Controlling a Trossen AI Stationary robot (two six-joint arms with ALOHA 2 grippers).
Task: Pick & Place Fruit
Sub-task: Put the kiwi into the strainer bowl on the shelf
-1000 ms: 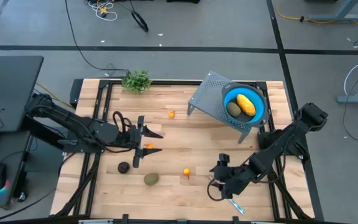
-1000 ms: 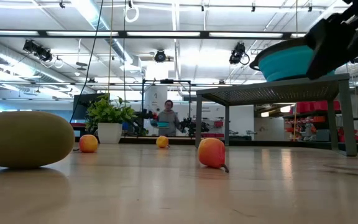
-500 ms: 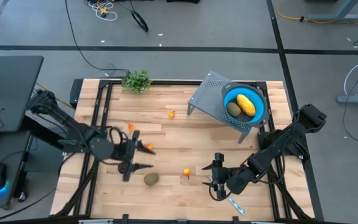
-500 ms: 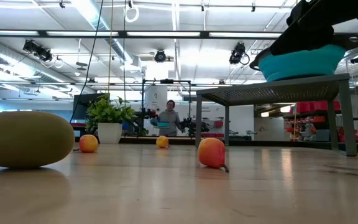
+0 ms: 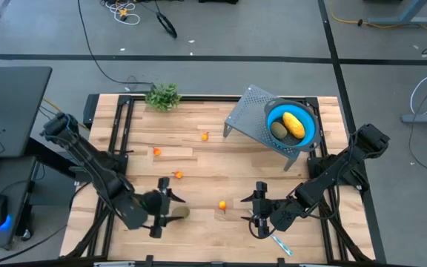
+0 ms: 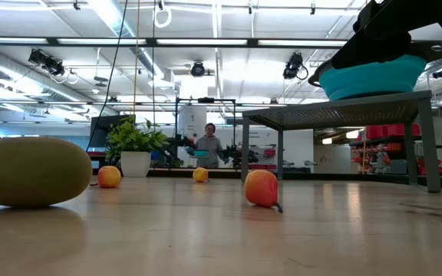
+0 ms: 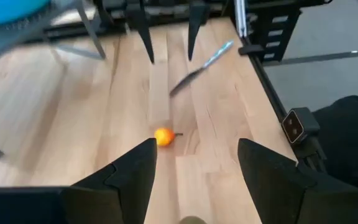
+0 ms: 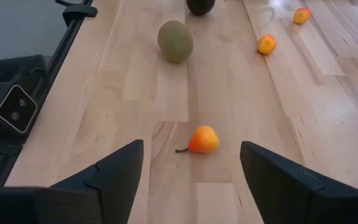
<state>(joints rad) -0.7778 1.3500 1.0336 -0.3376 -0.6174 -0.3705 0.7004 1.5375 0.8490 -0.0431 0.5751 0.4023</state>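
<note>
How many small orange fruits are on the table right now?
4 orange fruits: one beside the rack at the back, one left of it, one near the centre, one toward the front. The arms may hide more.

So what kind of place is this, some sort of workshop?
Probably a robotics lab: an open hall with ceiling-hung stage lights, loose cables on the grey floor, and a wooden slatted table between two dark arms.
</note>
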